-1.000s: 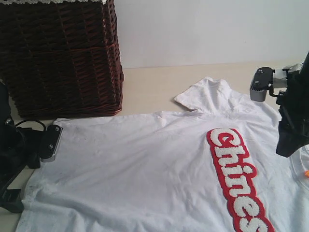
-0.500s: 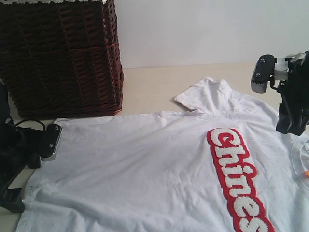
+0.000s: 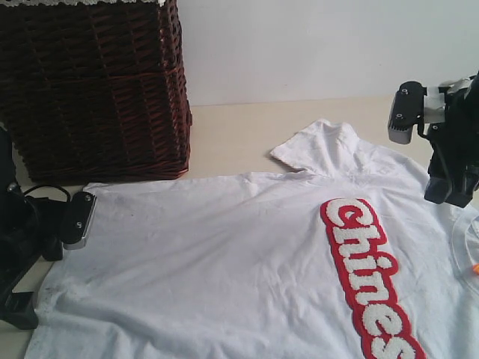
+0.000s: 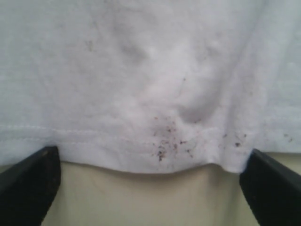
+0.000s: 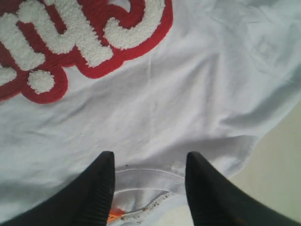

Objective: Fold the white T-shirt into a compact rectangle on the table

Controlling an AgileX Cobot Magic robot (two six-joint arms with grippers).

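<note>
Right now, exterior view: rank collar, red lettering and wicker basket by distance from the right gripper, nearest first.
From the right gripper:
1. Collar, right beside it at the right edge.
2. Red lettering, centre-right on the white T-shirt.
3. Wicker basket, far left, at the back.

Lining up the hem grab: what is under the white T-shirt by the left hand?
The table shows just past the white T-shirt's hem, between the left hand's open fingers. Anything beneath the spread cloth is covered and cannot be seen.

We see our right gripper's (image 5: 149,160) fingers (image 5: 96,188) apart over the white T-shirt's (image 5: 188,94) stitched edge (image 5: 150,173), near red-banded letters (image 5: 70,37).
</note>
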